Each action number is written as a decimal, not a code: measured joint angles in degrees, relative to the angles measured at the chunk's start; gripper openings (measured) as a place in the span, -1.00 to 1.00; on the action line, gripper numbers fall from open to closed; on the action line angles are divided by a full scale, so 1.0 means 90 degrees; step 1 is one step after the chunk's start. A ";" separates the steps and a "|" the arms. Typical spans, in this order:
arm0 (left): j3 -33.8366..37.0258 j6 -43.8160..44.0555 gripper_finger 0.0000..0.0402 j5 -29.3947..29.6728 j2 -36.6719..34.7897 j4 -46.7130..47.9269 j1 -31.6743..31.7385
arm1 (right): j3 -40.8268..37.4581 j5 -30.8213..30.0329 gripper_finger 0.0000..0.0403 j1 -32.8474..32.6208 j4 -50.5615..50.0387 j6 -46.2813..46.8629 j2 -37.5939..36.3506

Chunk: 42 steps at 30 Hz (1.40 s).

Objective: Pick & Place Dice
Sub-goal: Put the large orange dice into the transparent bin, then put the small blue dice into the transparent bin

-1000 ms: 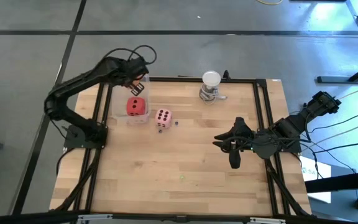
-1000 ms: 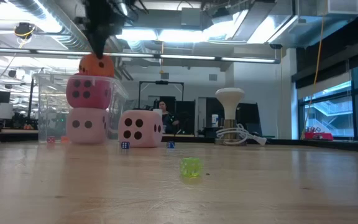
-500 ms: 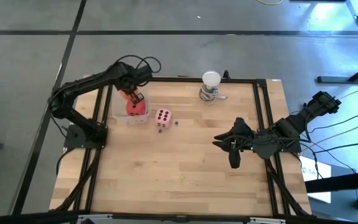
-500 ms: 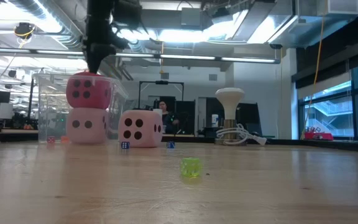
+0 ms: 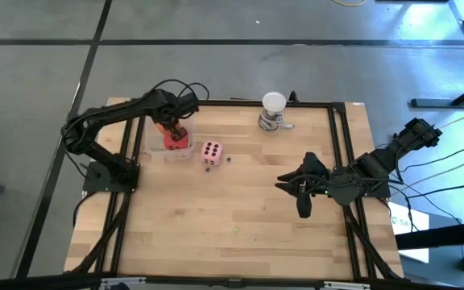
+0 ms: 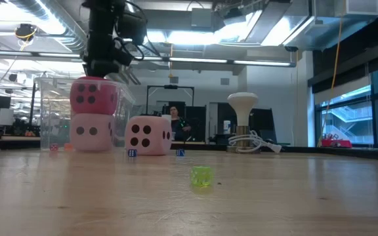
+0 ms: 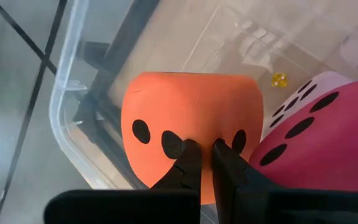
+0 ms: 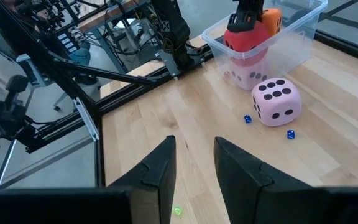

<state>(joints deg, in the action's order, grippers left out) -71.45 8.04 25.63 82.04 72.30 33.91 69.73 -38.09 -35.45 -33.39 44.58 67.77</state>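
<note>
My left gripper reaches down into the clear box at the table's far left, shut on the orange die. Beside the orange die, the red die sits on top of a pale pink die inside the box. The low view hides the orange die behind the red one. A second pale pink die rests on the table just right of the box. My right gripper hovers open over the table's right side, with nothing between its fingers. My left gripper pinches a small bit of the orange die's pip face between its two nearly closed fingertips. It comes from above, slanting down. The die hangs inside the box against the red die; whether it touches the box floor I cannot tell.
A white round-topped object on a metal base stands at the far middle. Two tiny blue dice lie near the loose pink die, a tiny green one lies mid-table, and a tiny yellow one lies in the box.
My left gripper has gone down into the box with the orange die, rolling its wrist a little. The die was above the red one and now sits lower, behind it. The gripper has stayed shut on the die.
</note>
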 joint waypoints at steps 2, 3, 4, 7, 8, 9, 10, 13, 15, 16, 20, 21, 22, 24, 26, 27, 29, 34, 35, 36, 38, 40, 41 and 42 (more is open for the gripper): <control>0.0086 -0.0040 -0.99 -0.0021 0.0000 -0.0057 0.0000 | 0.0000 0.0000 -0.46 -0.0001 0.0000 0.0031 0.0000; 0.0123 -0.0040 -0.99 -0.0028 0.0000 -0.0060 0.0002 | 0.0000 -0.0002 -0.46 0.0001 0.0000 0.0053 0.0000; 0.0159 -0.0042 -0.99 -0.0027 0.0000 -0.0082 0.0000 | 0.0000 -0.0001 -0.46 -0.0001 0.0000 0.0081 0.0000; 0.0278 -0.0091 -0.99 -0.0138 0.0000 -0.0120 0.0000 | 0.0000 -0.0002 -0.46 0.0000 0.0000 0.0119 0.0000; 0.0313 -0.0094 -0.99 -0.0154 0.0000 -0.0138 0.0000 | 0.0000 -0.0002 -0.46 0.0000 0.0000 0.0119 0.0000; 0.0338 -0.0090 -0.99 -0.0158 -0.0001 -0.0175 0.0002 | 0.0000 -0.0002 -0.46 0.0000 0.0000 0.0119 0.0000; 0.0363 -0.0088 -0.99 -0.0164 -0.0002 -0.0193 0.0002 | 0.0000 -0.0002 -0.46 0.0000 0.0000 0.0119 0.0000; 0.0380 -0.0093 -0.99 -0.0202 -0.0002 -0.0203 0.0000 | 0.0000 -0.0002 -0.46 -0.0001 0.0000 0.0157 0.0000; 0.0380 -0.0095 -0.99 -0.0204 -0.0002 -0.0205 0.0000 | 0.0000 -0.0002 -0.46 0.0000 0.0000 0.0160 0.0000; 0.0380 -0.0124 -0.99 -0.0204 -0.0002 -0.0209 0.0000 | 0.0000 -0.0002 -0.46 0.0001 0.0000 0.0160 0.0000; 0.0380 -0.0205 -0.99 -0.0202 -0.0002 -0.0207 0.0002 | 0.0000 -0.0038 -0.46 -0.0001 0.0000 0.0160 0.0000; 0.0380 -0.0205 -0.99 -0.0202 -0.0002 -0.0207 0.0000 | 0.0000 -0.0053 -0.46 0.0001 0.0000 0.0160 0.0000; 0.0380 -0.0206 -0.99 -0.0202 -0.0002 -0.0207 0.0000 | 0.0000 -0.0055 -0.46 0.0000 0.0000 0.0160 0.0000; 0.0380 -0.0205 -0.99 -0.0168 -0.0002 -0.0208 0.0001 | 0.0000 -0.0053 -0.46 0.0001 0.0000 0.0160 0.0000; 0.0378 -0.0112 -0.99 0.0045 -0.0002 -0.0210 0.0000 | 0.0000 -0.0053 -0.46 -0.0001 0.0000 0.0160 0.0000; 0.0370 -0.0011 -0.99 0.0176 -0.0002 -0.0207 0.0000 | 0.0000 -0.0053 -0.46 -0.0001 0.0000 0.0160 0.0000; 0.0348 0.0106 -0.96 0.0378 -0.0008 -0.0196 -0.0002 | 0.0000 -0.0053 -0.46 -0.0001 0.0000 0.0160 0.0002; 0.0237 0.0033 -0.72 0.0360 -0.0173 -0.0193 0.0000 | 0.0000 -0.0053 -0.46 -0.0001 0.0000 0.0160 0.0002; 0.0213 0.0033 -0.65 0.0303 -0.0209 -0.0192 0.0000 | 0.0000 -0.0054 -0.46 -0.0001 0.0000 0.0160 0.0002; 0.0197 0.0031 -0.58 0.0250 -0.0242 -0.0185 -0.0002 | 0.0000 -0.0056 -0.46 0.0000 0.0000 0.0160 0.0002; 0.0195 -0.0034 -0.44 0.0172 -0.0294 -0.0181 -0.0002 | 0.0000 -0.0065 -0.46 -0.0001 0.0000 0.0160 0.0005; 0.0195 -0.0178 -0.30 0.0166 -0.0344 -0.0179 -0.0007 | 0.0000 -0.0151 -0.46 -0.0001 0.0000 0.0161 0.0005; 0.0195 -0.0186 -0.24 0.0167 -0.0369 -0.0170 -0.0005 | 0.0000 -0.0194 -0.46 -0.0001 0.0000 0.0162 0.0005; 0.0195 -0.0188 -0.19 0.0167 -0.0392 -0.0166 -0.0005 | 0.0000 -0.0215 -0.46 0.0001 0.0000 0.0161 0.0005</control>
<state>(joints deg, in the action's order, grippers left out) -69.69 6.35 27.13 78.51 70.80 33.87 69.73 -40.02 -35.44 -33.39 46.03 67.81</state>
